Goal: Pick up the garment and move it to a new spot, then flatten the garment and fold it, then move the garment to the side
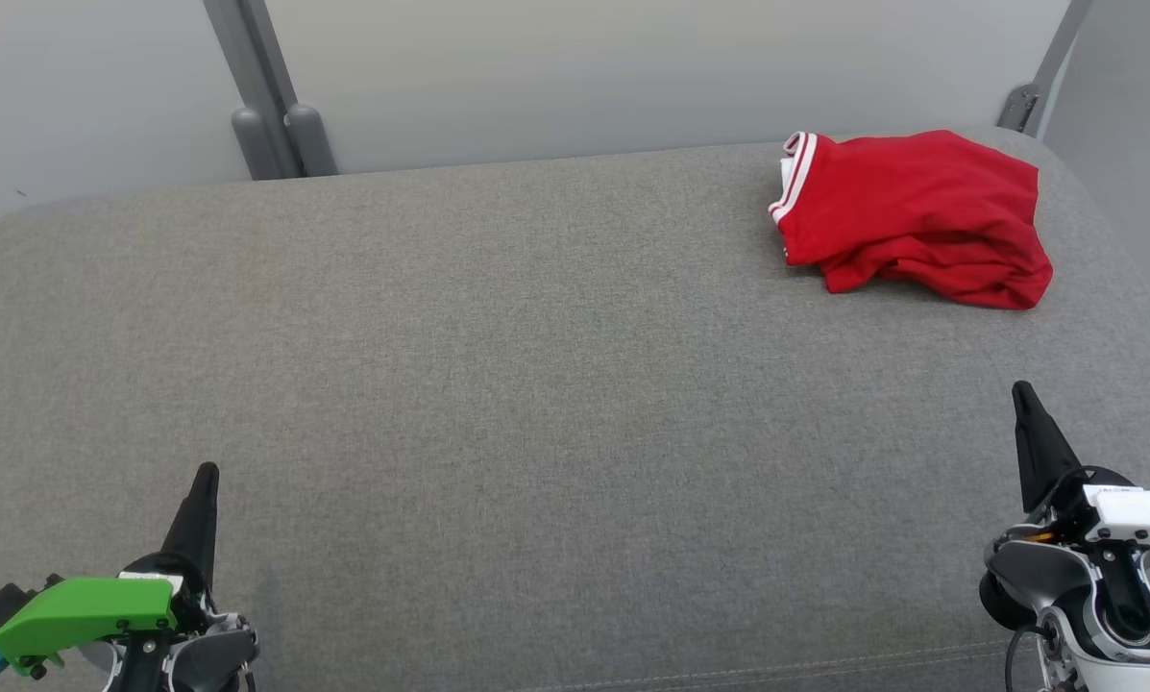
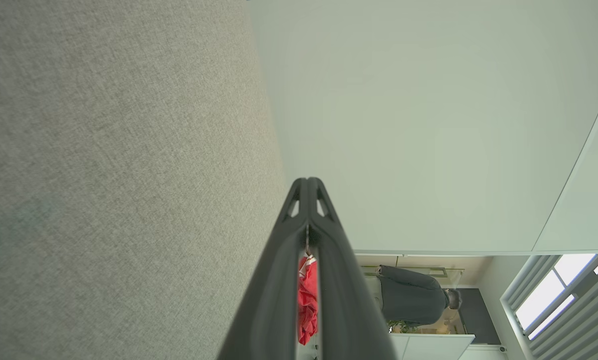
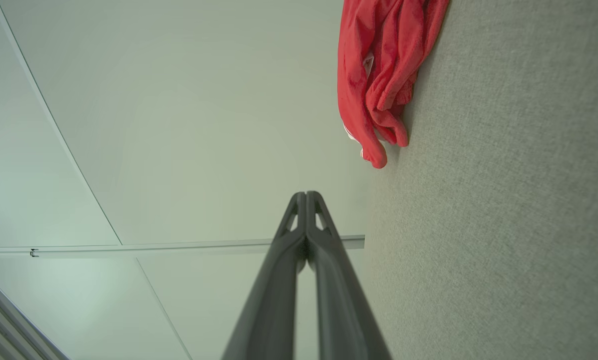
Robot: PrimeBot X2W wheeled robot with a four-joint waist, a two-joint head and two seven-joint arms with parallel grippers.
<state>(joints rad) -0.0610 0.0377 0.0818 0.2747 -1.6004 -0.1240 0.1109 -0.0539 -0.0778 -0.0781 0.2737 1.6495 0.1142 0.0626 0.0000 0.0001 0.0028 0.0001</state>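
The garment (image 1: 916,216) is a red shirt with a white-striped collar, lying crumpled at the far right of the grey fabric table (image 1: 498,365). My right gripper (image 1: 1024,396) is shut and empty at the lower right, well in front of the garment. Shut and empty too, my left gripper (image 1: 207,474) sits at the lower left, far from it. In the right wrist view the garment (image 3: 381,70) hangs at the top, beyond the closed right gripper (image 3: 306,196). The left wrist view shows a strip of the garment (image 2: 307,300) behind the closed left gripper (image 2: 307,182).
Pale wall panels (image 1: 584,77) with grey posts (image 1: 267,106) rise behind the table's far edge. A person (image 2: 411,300) in dark clothing stands far off in the left wrist view, by a window (image 2: 558,300). Open grey surface spreads across the middle and left.
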